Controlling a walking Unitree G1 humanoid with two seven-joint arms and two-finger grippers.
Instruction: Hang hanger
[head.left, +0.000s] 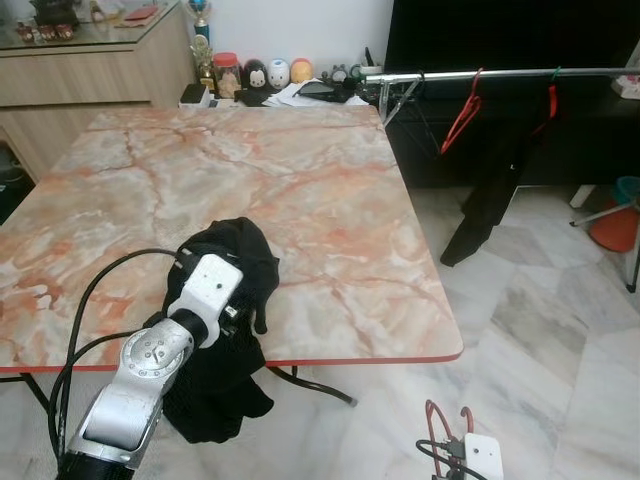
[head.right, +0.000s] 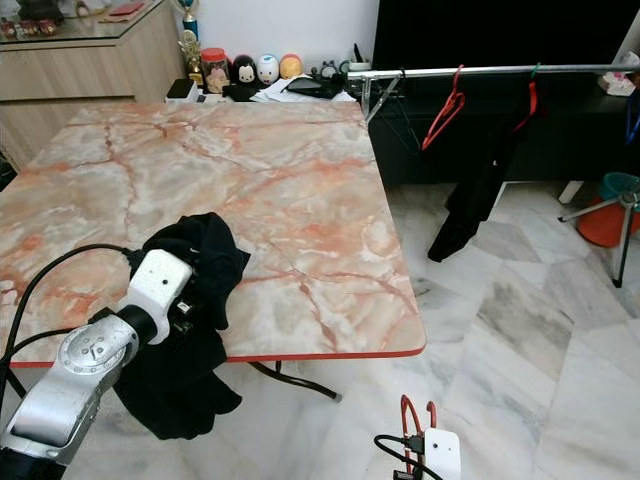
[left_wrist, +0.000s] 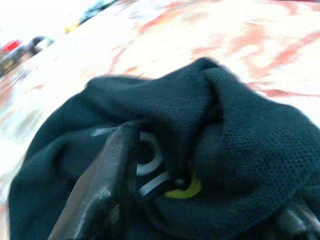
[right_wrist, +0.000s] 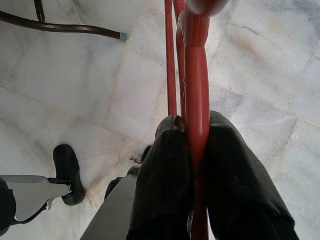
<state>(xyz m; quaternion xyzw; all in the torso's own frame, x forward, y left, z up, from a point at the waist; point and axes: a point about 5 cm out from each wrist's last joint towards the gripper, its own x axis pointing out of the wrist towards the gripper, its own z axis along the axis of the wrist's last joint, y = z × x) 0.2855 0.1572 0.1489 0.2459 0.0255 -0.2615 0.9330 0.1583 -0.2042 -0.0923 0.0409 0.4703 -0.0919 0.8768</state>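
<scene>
Right gripper (right_wrist: 192, 150) pinches a red hanger (right_wrist: 196, 75); left gripper (left_wrist: 190, 200) sits in a black garment (head.left: 235, 265)
The hanger is clamped between both fingers, low over the marble floor (head.left: 560, 330). Whether the left fingers are spread or closed, I cannot tell; the garment drapes over the near edge of the marble table (head.left: 300, 180). Beyond, a rail (head.left: 500, 73) carries hangers
</scene>
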